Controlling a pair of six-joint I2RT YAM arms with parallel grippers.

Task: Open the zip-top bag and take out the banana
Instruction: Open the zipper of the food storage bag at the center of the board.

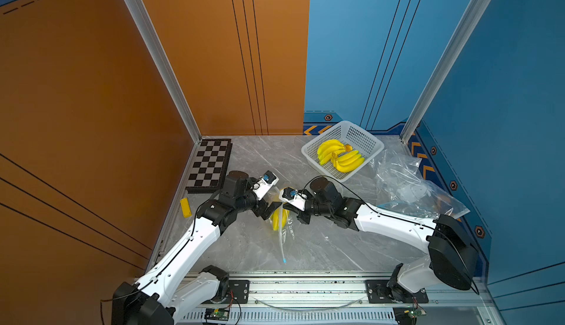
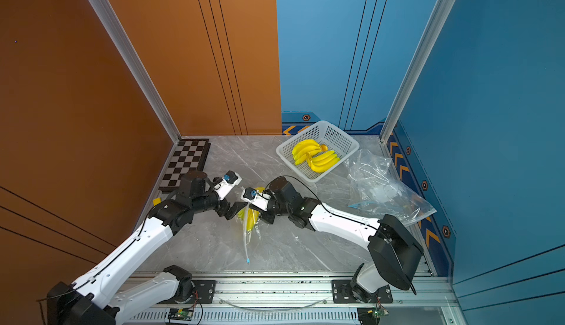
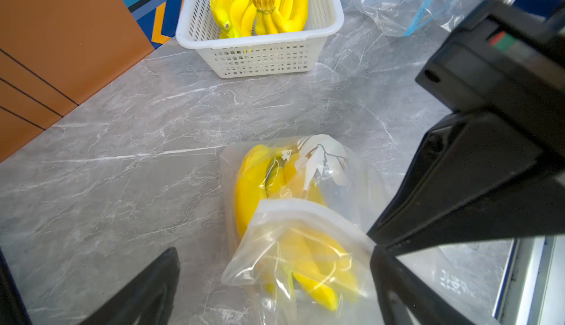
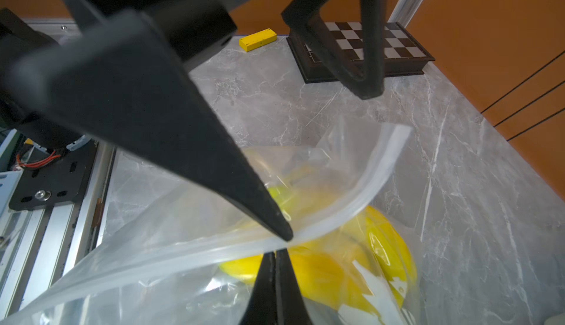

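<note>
A clear zip-top bag (image 1: 282,231) lies mid-table in both top views, with a yellow banana (image 1: 278,218) bunch inside it. In the left wrist view the bag (image 3: 305,216) sits between the wide-apart fingers of my open left gripper (image 3: 273,256), and the banana (image 3: 250,192) shows through the plastic. My right gripper (image 4: 276,254) is shut, its tips pinching the bag's whitish zip rim (image 4: 367,185) above the banana (image 4: 324,271). One finger (image 4: 214,170) of the left gripper touches that rim right beside the right gripper's tips. Both grippers (image 2: 234,210) (image 2: 263,215) meet over the bag's mouth.
A white basket (image 1: 365,133) holding two banana bunches stands at the back right. Crumpled empty clear bags (image 1: 406,185) lie along the right edge. A chessboard (image 1: 211,164) and a yellow block (image 1: 185,208) sit at the left wall. A metal rail (image 1: 305,289) runs along the front.
</note>
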